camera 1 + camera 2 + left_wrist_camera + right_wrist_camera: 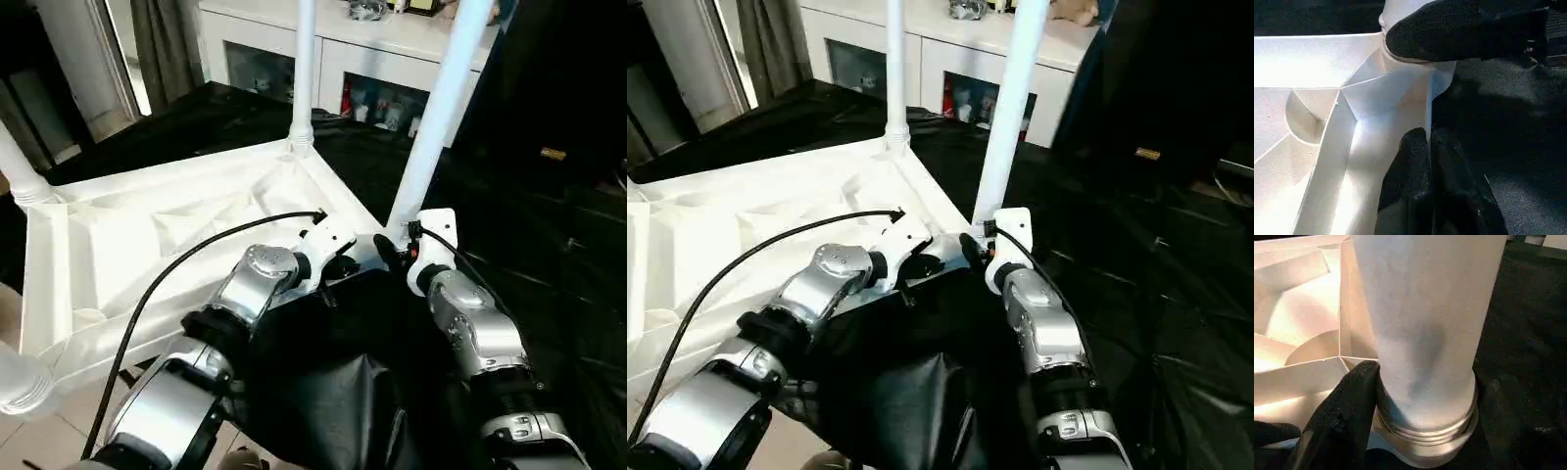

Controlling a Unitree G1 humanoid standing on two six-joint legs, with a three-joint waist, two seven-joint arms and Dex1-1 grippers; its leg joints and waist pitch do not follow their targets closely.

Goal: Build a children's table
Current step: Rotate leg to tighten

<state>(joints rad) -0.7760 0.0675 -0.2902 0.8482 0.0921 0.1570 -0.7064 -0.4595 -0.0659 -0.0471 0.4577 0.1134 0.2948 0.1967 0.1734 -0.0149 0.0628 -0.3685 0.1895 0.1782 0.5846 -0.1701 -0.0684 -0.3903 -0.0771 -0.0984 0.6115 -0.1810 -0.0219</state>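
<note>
White tabletop (176, 235) lies ribs-up on black sheeting. My right gripper (1400, 406) clasps the near leg (441, 108) at its base; my left gripper (1425, 186) is closed, pressed against the tabletop's edge.

No writing, brand, number or sign can be read anywhere here. The small items behind the cabinet's glass doors (377, 103) show patches of colour, but whatever is printed on them is too small to make out. A little yellowish tag (554, 154) on the dark surface at the right is likewise too small to read.
</note>
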